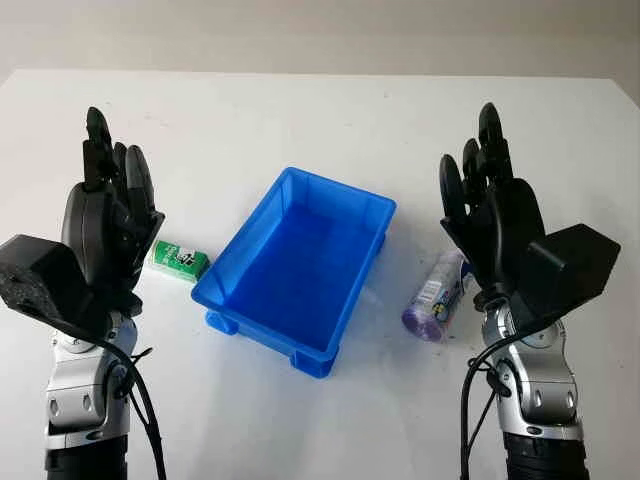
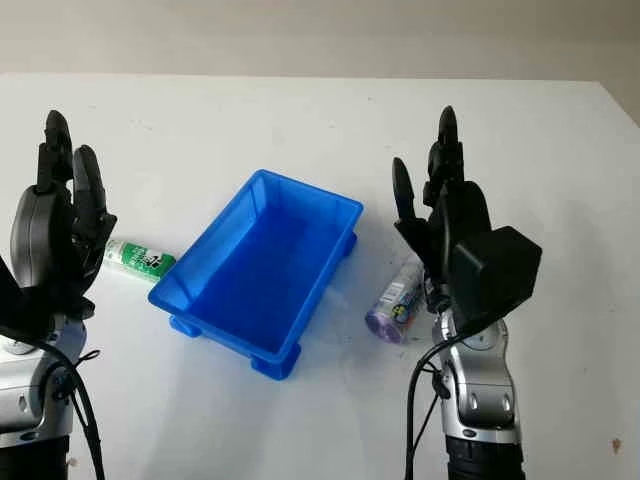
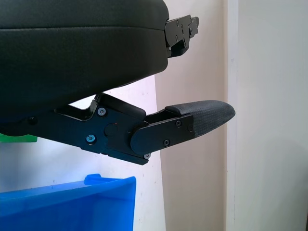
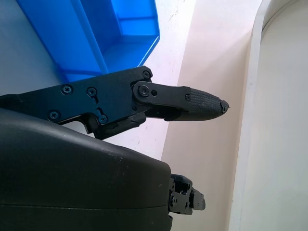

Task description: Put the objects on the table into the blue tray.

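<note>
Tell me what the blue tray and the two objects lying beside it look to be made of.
Blue tray: rigid moulded plastic, judging by its glossy, uniform colour and moulded feet. Green-and-white tube: probably plastic or printed card; the label is too small to tell. Purple bottle: translucent plastic with a printed label wrap, likely. Left hand and right hand are open, raised above the table.

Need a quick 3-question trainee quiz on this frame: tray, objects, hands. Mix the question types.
1. True or false: the blue tray already holds an object.
2. Which lies on the right hand's side of the tray? A) green and white box B) purple-capped bottle
3. Fill in: the left hand holds ____.

Key: 1 false, the tray is empty; 2 B; 3 nothing. Both hands are open, raised above the white table, one on each side of the tray.
</note>
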Motion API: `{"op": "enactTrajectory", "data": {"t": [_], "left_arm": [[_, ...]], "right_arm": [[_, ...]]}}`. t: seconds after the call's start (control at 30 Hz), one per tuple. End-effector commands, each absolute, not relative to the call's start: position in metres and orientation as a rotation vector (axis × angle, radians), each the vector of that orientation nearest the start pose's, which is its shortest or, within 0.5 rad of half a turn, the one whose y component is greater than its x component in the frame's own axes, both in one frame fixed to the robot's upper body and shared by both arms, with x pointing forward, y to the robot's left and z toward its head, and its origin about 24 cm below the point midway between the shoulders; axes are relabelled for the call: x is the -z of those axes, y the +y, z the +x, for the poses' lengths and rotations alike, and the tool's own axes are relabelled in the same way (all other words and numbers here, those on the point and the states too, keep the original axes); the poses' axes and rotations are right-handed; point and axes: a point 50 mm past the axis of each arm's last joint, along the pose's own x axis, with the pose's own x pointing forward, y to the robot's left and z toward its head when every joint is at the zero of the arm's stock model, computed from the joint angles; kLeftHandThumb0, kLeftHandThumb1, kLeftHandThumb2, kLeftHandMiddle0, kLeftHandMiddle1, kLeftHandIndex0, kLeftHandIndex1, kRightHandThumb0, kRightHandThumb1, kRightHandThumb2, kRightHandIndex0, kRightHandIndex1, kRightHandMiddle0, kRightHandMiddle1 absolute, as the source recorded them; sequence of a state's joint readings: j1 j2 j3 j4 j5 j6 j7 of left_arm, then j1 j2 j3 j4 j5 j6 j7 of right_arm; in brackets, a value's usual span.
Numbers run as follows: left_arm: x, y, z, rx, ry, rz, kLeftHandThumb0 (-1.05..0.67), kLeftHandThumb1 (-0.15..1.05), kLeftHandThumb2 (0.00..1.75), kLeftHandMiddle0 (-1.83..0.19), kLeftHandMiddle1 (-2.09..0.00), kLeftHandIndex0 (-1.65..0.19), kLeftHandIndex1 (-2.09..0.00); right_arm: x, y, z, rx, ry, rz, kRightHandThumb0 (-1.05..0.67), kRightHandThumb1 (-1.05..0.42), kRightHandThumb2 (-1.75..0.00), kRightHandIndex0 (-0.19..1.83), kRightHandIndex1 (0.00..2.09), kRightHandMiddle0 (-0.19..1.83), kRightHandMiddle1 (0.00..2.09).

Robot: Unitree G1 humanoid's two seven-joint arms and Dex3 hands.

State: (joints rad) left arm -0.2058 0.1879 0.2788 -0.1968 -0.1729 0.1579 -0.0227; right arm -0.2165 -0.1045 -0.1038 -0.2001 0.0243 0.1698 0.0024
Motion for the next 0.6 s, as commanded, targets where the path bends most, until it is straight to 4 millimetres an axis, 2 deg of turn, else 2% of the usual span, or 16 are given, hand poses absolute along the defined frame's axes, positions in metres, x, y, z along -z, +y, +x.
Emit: {"op": "enactTrajectory", "data": {"t": [0.0, 0.17, 0.3, 0.43, 0.47, 0.53, 0.57], "left_arm": [[-0.141, 0.229, 0.273, -0.167, -0.289, 0.004, -0.74, 1.05, 0.66, 0.19, -0.04, 0.19, 0.00], [-0.141, 0.228, 0.276, -0.158, -0.290, -0.004, -0.74, 1.05, 0.66, 0.19, -0.04, 0.19, 0.00], [-0.141, 0.226, 0.280, -0.150, -0.292, -0.008, -0.74, 1.05, 0.66, 0.19, -0.04, 0.19, 0.00], [-0.141, 0.223, 0.279, -0.153, -0.296, -0.007, -0.73, 1.05, 0.66, 0.19, -0.04, 0.19, 0.00], [-0.141, 0.223, 0.279, -0.157, -0.296, -0.006, -0.74, 1.05, 0.66, 0.19, -0.05, 0.19, 0.00], [-0.141, 0.222, 0.278, -0.157, -0.299, -0.005, -0.74, 1.05, 0.67, 0.19, -0.05, 0.19, 0.00], [-0.141, 0.222, 0.277, -0.155, -0.300, -0.010, -0.74, 1.05, 0.67, 0.19, -0.04, 0.19, 0.00]], "right_arm": [[-0.134, -0.176, 0.282, 0.042, -0.258, -0.069, -0.69, -1.05, -0.48, -0.12, 0.05, -0.10, 0.05], [-0.136, -0.177, 0.285, 0.030, -0.262, -0.088, -0.69, -1.05, -0.49, -0.13, 0.05, -0.11, 0.05], [-0.144, -0.186, 0.288, -0.020, -0.295, -0.177, -0.67, -1.05, -0.48, -0.13, 0.05, -0.11, 0.05], [-0.176, -0.222, 0.290, -0.085, -0.365, -0.440, -0.66, -1.05, -0.37, -0.02, 0.10, -0.01, 0.10], [-0.182, -0.229, 0.291, -0.098, -0.364, -0.466, -0.68, -1.05, -0.26, 0.08, 0.14, 0.09, 0.14], [-0.197, -0.242, 0.290, -0.121, -0.343, -0.537, -0.68, -1.05, -0.16, 0.17, 0.17, 0.17, 0.18], [-0.206, -0.248, 0.289, -0.126, -0.329, -0.597, -0.67, -1.00, -0.10, 0.26, 0.21, 0.24, 0.21]]}}
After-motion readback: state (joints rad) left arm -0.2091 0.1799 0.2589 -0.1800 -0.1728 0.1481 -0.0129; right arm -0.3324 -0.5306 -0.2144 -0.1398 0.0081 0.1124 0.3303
